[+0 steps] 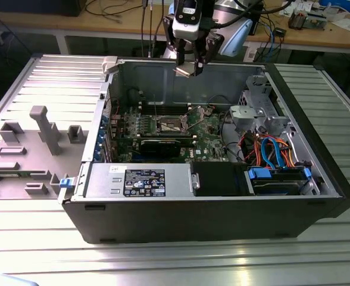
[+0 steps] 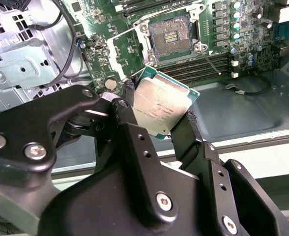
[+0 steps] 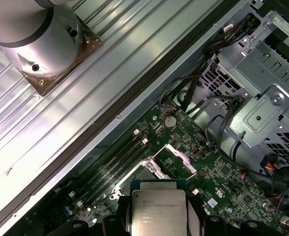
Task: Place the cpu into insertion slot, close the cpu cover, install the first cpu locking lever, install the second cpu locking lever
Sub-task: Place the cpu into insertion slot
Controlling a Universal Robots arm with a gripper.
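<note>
A robot arm's black gripper (image 1: 187, 59) hangs above an open black desktop computer case (image 1: 222, 220), which lies on its side on a ribbed metal tabletop (image 1: 163, 262). The case's side panel is off, so the green circuit board (image 2: 223, 19) inside faces up and can be reached from above.

The two black fingers (image 2: 126, 110) are clamped on opposite edges of the cpu (image 2: 161, 105), a small flat square chip with a silver-grey metal top. The grip is on the rims only. This probably keeps the underside clear of the fingers and leaves the chip free to sit flat in the socket.

In the exterior view the cpu (image 1: 184, 70) is in the air, about level with the case's upper rim. It is well apart from the board below.

The insertion slot (image 2: 171, 35) is a small square socket with a dark centre and a silver rim. It lies exposed on the board beside the long narrow memory slots (image 2: 203, 66) and has nothing in it. The cpu cover (image 3: 180, 160), a thin silver metal frame plate, is swung open to one side of the socket, which leaves the way down clear. The chip has not yet been seated, and it looks slightly tilted relative to the socket.
</note>
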